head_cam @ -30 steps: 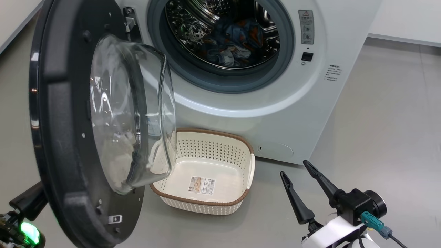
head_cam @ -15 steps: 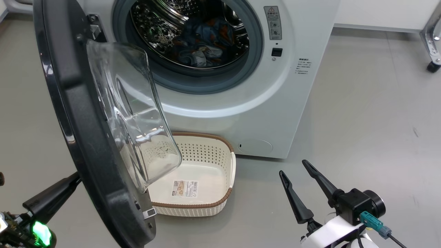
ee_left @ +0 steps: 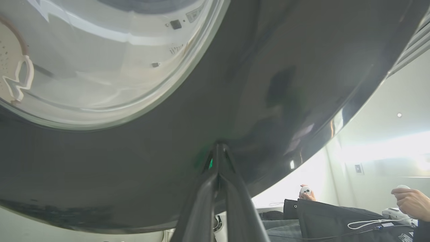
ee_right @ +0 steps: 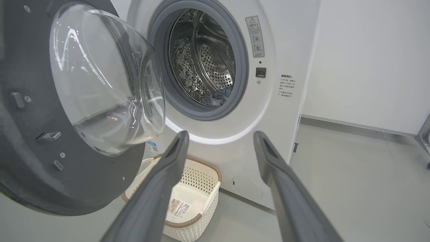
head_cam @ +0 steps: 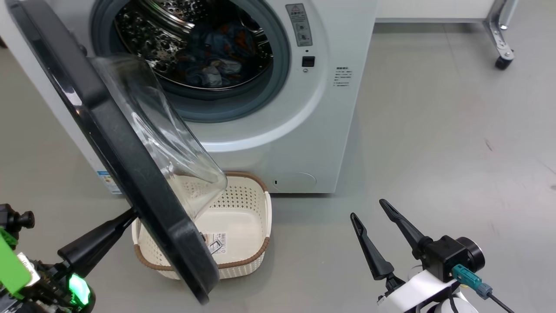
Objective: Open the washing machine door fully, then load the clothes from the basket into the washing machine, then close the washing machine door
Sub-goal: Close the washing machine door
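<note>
Place: a test room or lab rather than a home laundry.
Floor: bare, smooth grey floor [head_cam: 434, 130] meeting a plain white wall [ee_right: 369, 60].
Appliance: 1 washing machine [head_cam: 278, 143] standing alone on that floor.
Equipment: a metal frame leg on a castor [head_cam: 504, 63] near the floor's far right edge.
People: a hand [ee_left: 408, 201] holding a white controller, beside a black case [ee_left: 336, 215].
</note>
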Motion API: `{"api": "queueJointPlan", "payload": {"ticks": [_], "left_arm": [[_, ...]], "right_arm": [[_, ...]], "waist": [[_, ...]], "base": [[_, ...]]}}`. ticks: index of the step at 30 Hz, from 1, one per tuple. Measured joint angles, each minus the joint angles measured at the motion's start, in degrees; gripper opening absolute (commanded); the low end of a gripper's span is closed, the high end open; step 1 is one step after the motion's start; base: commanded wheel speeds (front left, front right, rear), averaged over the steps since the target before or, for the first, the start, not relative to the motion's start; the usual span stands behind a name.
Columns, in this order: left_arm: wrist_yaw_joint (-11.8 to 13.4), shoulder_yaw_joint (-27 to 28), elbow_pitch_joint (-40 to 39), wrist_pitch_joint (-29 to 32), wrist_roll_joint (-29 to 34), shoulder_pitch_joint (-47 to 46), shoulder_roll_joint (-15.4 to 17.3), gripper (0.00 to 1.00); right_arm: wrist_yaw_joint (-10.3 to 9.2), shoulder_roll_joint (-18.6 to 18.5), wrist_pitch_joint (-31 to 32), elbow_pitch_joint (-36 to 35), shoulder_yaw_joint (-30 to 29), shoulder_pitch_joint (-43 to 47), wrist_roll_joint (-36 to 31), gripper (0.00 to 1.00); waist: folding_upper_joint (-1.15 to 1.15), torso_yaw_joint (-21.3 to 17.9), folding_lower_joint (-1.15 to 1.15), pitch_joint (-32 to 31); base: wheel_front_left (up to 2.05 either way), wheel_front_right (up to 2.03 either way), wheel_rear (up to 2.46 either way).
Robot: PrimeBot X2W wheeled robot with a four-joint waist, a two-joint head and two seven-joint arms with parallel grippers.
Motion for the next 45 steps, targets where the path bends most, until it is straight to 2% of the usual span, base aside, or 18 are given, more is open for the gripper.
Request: {"api": "queueJointPlan", "payload": {"ticks": [15, 25, 29, 34, 35, 37, 38, 39, 40, 45], "left_arm": [[0.24, -6.75, 2.66, -10.91, -4.75, -1.63, 0.01, 0.0], [0.22, -10.35, 4.48, -15.32, -5.08, -3.8, -0.01, 0.0], [-0.44, -10.12, 4.69, -17.42, -3.23, -3.79, -0.01, 0.0], [-2.15, -8.91, 4.82, -20.51, 3.04, -3.75, -0.04, 0.01], [-2.4, -8.71, 4.88, -21.08, 3.55, -3.72, -0.04, 0.08], [-3.14, -8.53, 5.06, -21.97, 4.39, -3.62, -0.04, 0.34], [-3.72, -8.37, 5.03, -22.75, 5.86, -3.51, 0.0, 0.58], [-4.36, -7.99, 5.1, -23.97, 7.69, -3.42, 0.21, 0.9], [-4.91, -7.35, 5.14, -25.13, 9.59, -3.31, 0.54, 1.0], [-8.78, -5.28, 4.67, -31.39, 19.01, -1.43, 2.05, 1.0]], "right_arm": [[0.0, -1.15, 0.0, 0.46, 0.14, -0.51, 0.0, 1.0], [0.0, -1.3, 0.0, 0.32, -0.7, -0.49, 0.0, 1.0], [0.0, -1.29, 0.0, 0.25, -0.86, -0.49, 0.0, 1.0], [0.0, -1.26, 0.0, -0.1, -2.32, -0.26, 0.0, 1.0], [0.0, -1.27, 0.0, -0.18, -2.66, -0.25, 0.0, 1.0], [0.0, -1.26, 0.0, -0.29, -3.0, -0.25, 0.0, 1.0], [0.0, -1.24, 0.0, -0.32, -3.13, -0.24, 0.0, 1.0], [0.0, -1.23, 0.0, -0.33, -3.15, -0.23, 0.0, 1.0], [0.0, -1.21, 0.0, -0.34, -3.19, -0.23, 0.0, 1.0], [0.0, -1.12, 0.0, -0.4, -3.32, -0.2, 0.0, 1.0]], "waist": [[0.0, -6.2, 0.0, -0.67], [0.0, -7.32, 0.0, -1.03], [0.0, -7.38, 0.0, -1.07], [0.0, -6.95, 0.0, -0.97], [0.0, -6.76, 0.0, -0.91], [0.0, -6.32, 0.0, -0.81], [0.0, -6.09, 0.0, -0.77], [0.0, -5.85, 0.0, -0.73], [0.0, -5.63, 0.0, -0.71], [0.0, -4.69, 0.0, -0.81]], "base": [[0.0, 0.0, 0.0], [0.0, 0.0, 0.0], [0.0, 0.0, 0.0], [0.0, 0.0, 0.0], [0.0, 0.0, 0.0], [0.0, 0.0, 0.0], [0.0, 0.0, 0.0], [0.0, 0.0, 0.0], [0.0, 0.0, 0.0], [0.0, 0.0, 0.0]]}}
